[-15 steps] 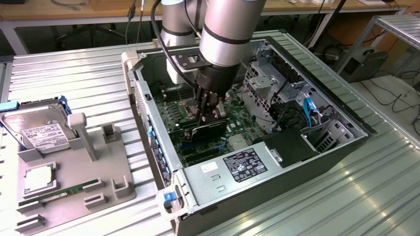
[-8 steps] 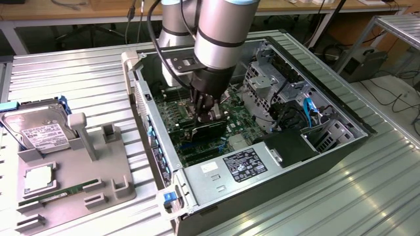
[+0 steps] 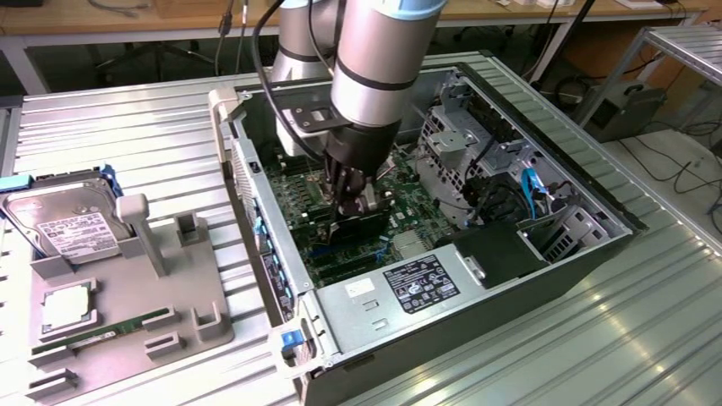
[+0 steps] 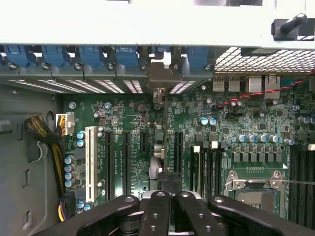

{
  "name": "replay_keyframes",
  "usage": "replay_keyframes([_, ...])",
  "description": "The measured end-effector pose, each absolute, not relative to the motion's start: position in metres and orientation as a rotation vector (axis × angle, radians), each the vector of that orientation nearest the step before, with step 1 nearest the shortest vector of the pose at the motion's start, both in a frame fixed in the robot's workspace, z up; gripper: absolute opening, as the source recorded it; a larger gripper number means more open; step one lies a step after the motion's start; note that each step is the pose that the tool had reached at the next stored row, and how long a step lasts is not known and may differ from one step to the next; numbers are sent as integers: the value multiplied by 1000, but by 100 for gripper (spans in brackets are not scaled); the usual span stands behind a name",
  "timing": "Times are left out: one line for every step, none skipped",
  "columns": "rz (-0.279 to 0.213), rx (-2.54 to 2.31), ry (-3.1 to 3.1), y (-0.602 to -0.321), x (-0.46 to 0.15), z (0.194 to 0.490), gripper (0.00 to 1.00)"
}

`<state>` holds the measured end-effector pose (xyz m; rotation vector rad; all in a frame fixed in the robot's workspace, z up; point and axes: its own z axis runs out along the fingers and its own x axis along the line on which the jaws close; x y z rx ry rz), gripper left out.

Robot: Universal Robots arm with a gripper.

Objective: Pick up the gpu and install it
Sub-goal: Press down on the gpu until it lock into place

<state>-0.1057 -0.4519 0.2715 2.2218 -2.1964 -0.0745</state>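
Look at the open computer case [image 3: 587,199] lying on its side on the ribbed metal table [image 3: 135,135]. Inside it you have the green motherboard [image 3: 296,211], a boxy power supply with a label [image 3: 420,283] at the near end, and a metal drive cage [image 3: 451,144] toward the far right with a blue cable [image 3: 530,188] beside it. The arm reaches down into the middle of the case, and the gripper [image 3: 352,203] is closed narrow on the gpu [image 3: 352,230], which stands on edge just over the motherboard, among the expansion slots.

From the wrist view, you see the gpu [image 4: 158,147] edge-on as a thin strip running from the gripper [image 4: 170,194] to the case's back wall, where its pale bracket [image 4: 162,78] sits in line with the row of slot covers. You cannot tell whether the card's lower edge is seated in a slot, since the fingers [image 4: 197,211] and the card itself hide it.

On the exterior view's left, a gray holder tray [image 3: 169,338] carries a silver hard drive [image 3: 62,216] at its far end and a green memory stick [image 3: 101,332] near its front; the tray's near left corner is cut off.
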Motion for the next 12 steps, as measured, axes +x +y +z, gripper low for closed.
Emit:
replay_keyframes([-74, 2222, -2196, -452, -106, 270, 11])
replay_keyframes([-74, 2221, -2196, -452, -106, 269, 11])
replay_keyframes([-74, 2222, -2196, -452, -106, 269, 11])
replay_keyframes([-74, 2222, -2196, -452, -106, 268, 11])
replay_keyframes([-74, 2222, -2196, -452, -106, 268, 11])
replay_keyframes([-74, 2222, -2196, -452, -106, 268, 11])
replay_keyframes([-74, 2222, -2196, -452, -106, 268, 11])
replay_keyframes([-74, 2222, -2196, -452, -106, 268, 11])
replay_keyframes([-74, 2222, -2196, -452, -106, 269, 11])
replay_keyframes([-74, 2223, -2197, -452, -106, 270, 11])
replay_keyframes([-75, 2224, -2198, -452, -106, 275, 11])
replay_keyframes([-74, 2223, -2197, -452, -106, 281, 11])
